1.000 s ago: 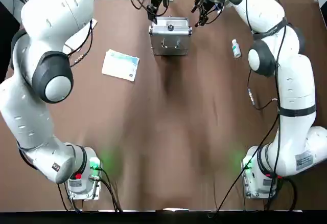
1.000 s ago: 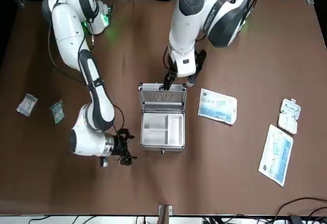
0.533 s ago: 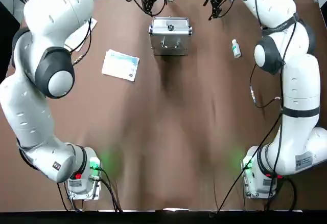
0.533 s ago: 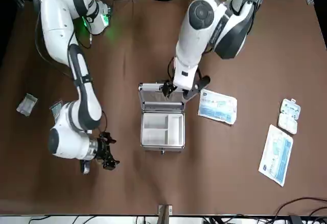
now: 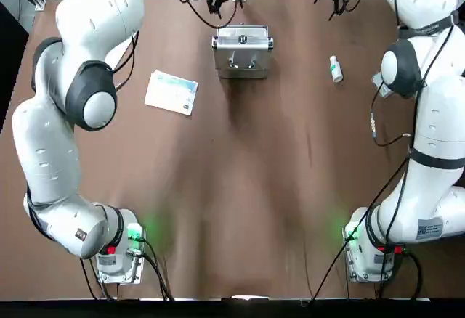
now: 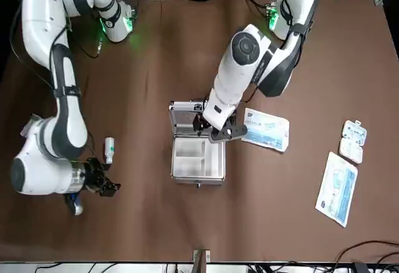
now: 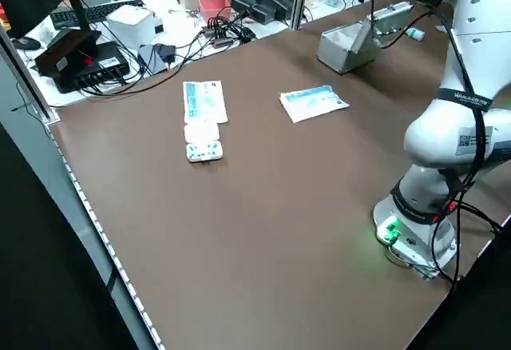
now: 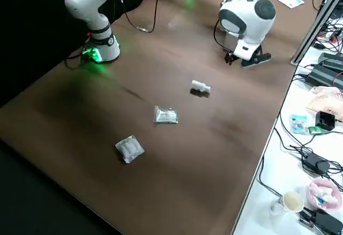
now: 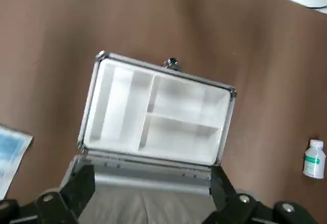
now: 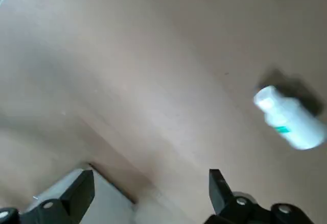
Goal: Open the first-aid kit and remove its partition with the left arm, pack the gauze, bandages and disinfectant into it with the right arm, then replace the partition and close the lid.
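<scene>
The first-aid kit (image 6: 197, 143) stands open at the middle of the front view, its silver lid (image 6: 190, 116) raised upright. The whitish partition (image 6: 198, 159) sits inside. The small white disinfectant (image 6: 109, 149) bottle lies at the left, well apart.

You have soft, even light from overhead on the table (image 5: 240, 187) in the top view. The case (image 5: 243, 51) throws only a faint, smeared shadow toward 6 o'clock. Green lamps (image 5: 134, 232) at 7 and 5 o'clock tint the brown surface beside them. In the front view you get the same green glow at 11 and 1 o'clock, and the frame goes black along 12. In the right side view the table darkens from 9 round to 7 o'clock. Your left wrist view is clear, with the partition (image 9: 153, 114) bright white and free of glare. In the right wrist view the disinfectant (image 10: 288, 119) is blurred, with a dark, soft shadow beside it.
</scene>
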`<state>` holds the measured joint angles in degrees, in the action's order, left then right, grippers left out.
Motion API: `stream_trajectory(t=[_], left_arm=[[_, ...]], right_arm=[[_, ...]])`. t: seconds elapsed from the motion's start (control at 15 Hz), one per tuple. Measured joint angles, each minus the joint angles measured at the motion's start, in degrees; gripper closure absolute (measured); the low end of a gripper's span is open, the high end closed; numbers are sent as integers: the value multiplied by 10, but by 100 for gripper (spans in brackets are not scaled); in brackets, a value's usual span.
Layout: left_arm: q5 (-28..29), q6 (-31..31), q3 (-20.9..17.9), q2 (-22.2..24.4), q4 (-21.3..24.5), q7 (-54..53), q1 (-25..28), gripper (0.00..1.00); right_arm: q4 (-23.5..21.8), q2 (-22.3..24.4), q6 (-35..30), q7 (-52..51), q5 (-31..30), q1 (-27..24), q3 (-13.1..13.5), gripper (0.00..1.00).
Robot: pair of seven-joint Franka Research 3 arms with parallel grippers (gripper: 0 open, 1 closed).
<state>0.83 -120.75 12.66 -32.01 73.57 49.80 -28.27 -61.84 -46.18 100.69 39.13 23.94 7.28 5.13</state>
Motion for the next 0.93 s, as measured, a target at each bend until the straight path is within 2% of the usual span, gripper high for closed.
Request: stream_trajectory(t=[0.13, 0.2, 0.33, 0.53, 0.8, 0.93], left_arm=[[0, -29, -1, -12, 0, -27, 0, 0], [0, -56, -1, -26, 0, -41, -1, 0], [3, -88, -1, -40, 0, -47, -1, 0], [6, -124, -9, -61, 0, -67, -2, 0], [6, -144, -17, -79, 0, -94, -5, 0], [13, -145, -17, -87, 0, -102, -12, 0]], right_arm=[[1, 19, -25, -57, -33, -4, 0, 1], [1, 38, -49, -125, -75, -4, 0, 1], [1, 53, -88, -196, -111, -4, 0, 1], [-2, 56, -131, -282, -126, -7, 0, 1], [-16, 54, -134, -364, -129, -35, 1, 1], [-41, 52, -126, -392, -130, -53, 1, 1]])
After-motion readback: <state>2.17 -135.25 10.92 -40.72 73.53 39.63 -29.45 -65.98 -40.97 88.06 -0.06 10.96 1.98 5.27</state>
